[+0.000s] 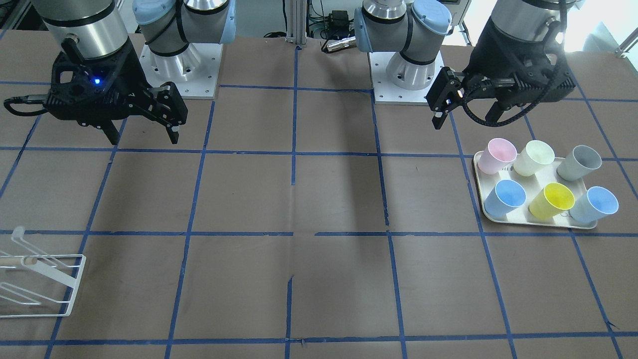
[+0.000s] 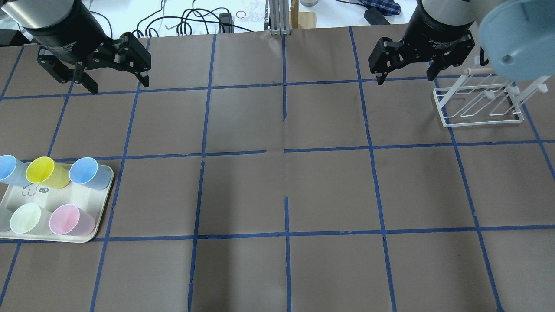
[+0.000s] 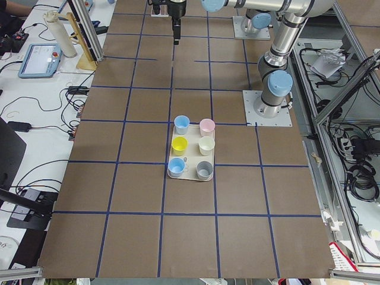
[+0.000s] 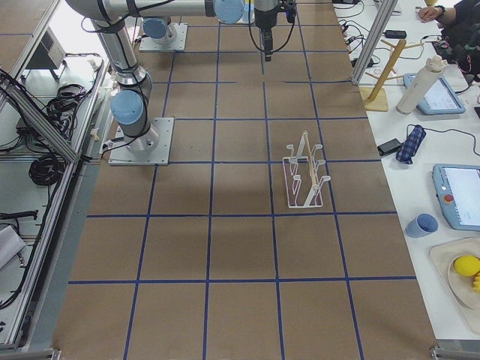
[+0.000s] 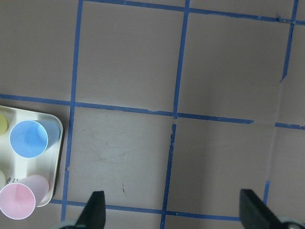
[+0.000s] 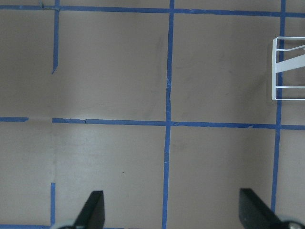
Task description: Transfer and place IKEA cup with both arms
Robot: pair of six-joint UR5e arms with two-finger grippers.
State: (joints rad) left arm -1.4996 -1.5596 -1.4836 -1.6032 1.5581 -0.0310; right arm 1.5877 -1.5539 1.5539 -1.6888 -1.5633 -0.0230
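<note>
Several coloured cups stand on a cream tray point(image 1: 479, 185) at the table's left end. Two are blue. The paler one, the IKEA cup point(image 1: 595, 204), stands at the tray's outer corner beside the yellow cup point(image 1: 551, 200); it also shows in the overhead view point(image 2: 8, 169). The deeper blue cup point(image 1: 504, 197) stands at the inner corner and shows in the left wrist view point(image 5: 29, 139). My left gripper point(image 1: 463, 122) is open and empty, hovering high beyond the tray. My right gripper point(image 1: 144, 140) is open and empty, high over the table's right side.
A white wire rack point(image 2: 477, 102) with a wooden peg bar stands on the right side, well below and off to one side of my right gripper point(image 2: 406, 79). Pink point(image 1: 498, 154), pale green point(image 1: 534, 157) and grey point(image 1: 579, 162) cups fill the tray's other row. Blue tape lines grid the brown table.
</note>
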